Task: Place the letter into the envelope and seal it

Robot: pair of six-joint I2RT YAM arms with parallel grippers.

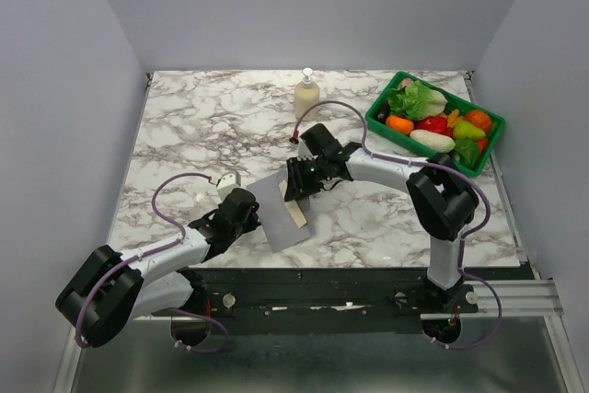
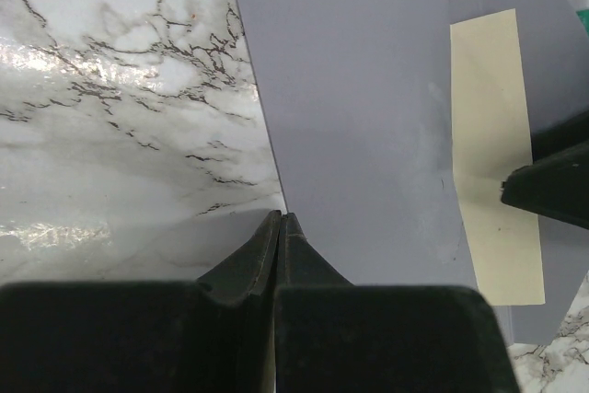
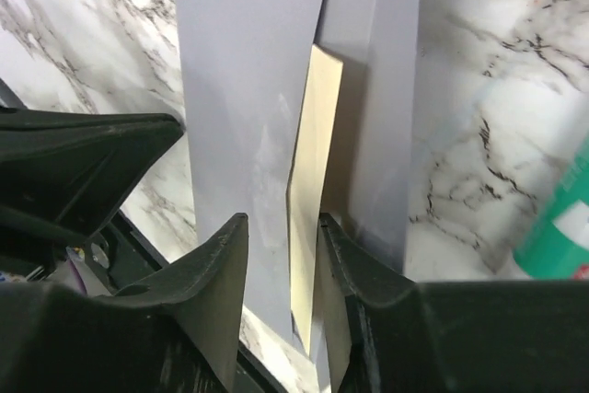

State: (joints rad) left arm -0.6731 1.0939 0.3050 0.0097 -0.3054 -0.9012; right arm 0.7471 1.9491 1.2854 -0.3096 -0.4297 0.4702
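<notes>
Left gripper (image 2: 280, 220), jaws together, pinches the near edge of the envelope (image 2: 359, 108) on the marble counter (image 2: 120, 135), while right gripper (image 3: 283, 255), jaws opening around the letter (image 3: 311, 181), leaves it partway inside the envelope's open side.

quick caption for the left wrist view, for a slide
Left gripper pinches the grey envelope edge on marble while the cream letter sits partly tucked inside.
</notes>
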